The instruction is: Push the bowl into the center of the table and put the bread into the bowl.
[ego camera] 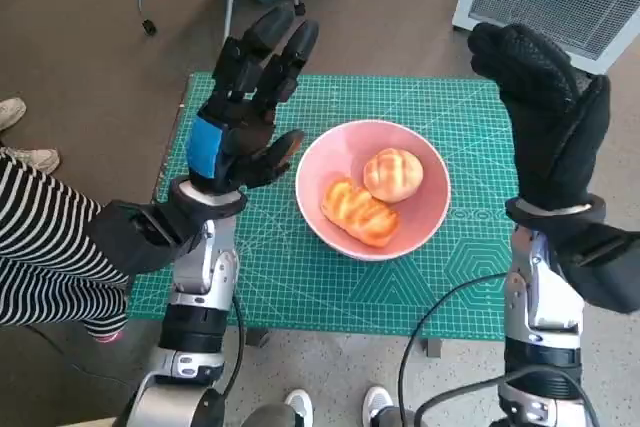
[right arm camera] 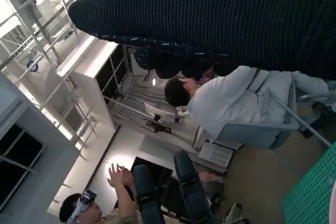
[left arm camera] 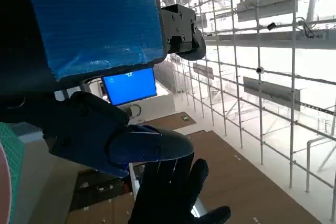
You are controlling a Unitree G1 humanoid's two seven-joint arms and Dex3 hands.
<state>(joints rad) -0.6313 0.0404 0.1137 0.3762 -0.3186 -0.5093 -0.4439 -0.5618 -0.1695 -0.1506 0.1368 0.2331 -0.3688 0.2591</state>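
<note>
Sitting near the middle of the green mat (ego camera: 300, 287) on the table, the pink bowl (ego camera: 330, 162) is holding two pieces of bread: a round bun (ego camera: 393, 174) and a longer roll (ego camera: 358, 211), touching each other. Both hands are hovering raised and gripping nothing, the left hand (ego camera: 245, 112) just left of the bowl, fingers apart, the right hand (ego camera: 545, 112) well right of it, fingers together and bent. One person in a striped top (ego camera: 40, 237) is being cut off at the left edge. Wrist views are showing mostly the room around; one person in a pale jacket (right arm camera: 236, 100) is sitting there.
</note>
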